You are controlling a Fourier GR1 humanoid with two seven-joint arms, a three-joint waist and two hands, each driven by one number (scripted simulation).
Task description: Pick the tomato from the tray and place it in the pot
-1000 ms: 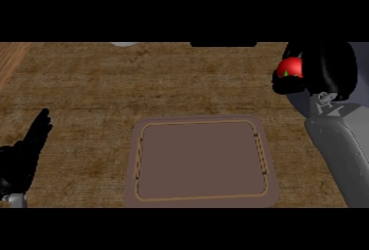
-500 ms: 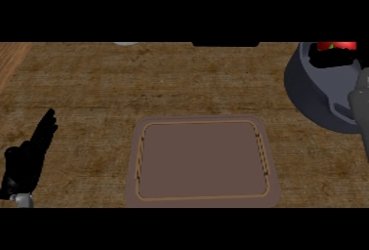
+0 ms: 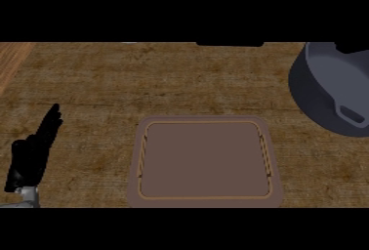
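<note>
While the left hand (image 3: 32, 151) is resting open, fingers straight, the brown tray (image 3: 205, 201) is lying beside the grey pot (image 3: 328, 83).

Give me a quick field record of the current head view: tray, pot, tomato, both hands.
tray: brown, square with rounded corners, lower centre of the counter; nothing lies in it
pot: dark grey, at the right edge, partly cut off; a handle points toward the tray
tomato: not visible; only part of the inside of the pot can be seen
left hand: open, fingers straight and up, resting at the lower left edge
right hand: partly in view, over the pot at the top right edge
counter: brown wood-grain surface
</note>
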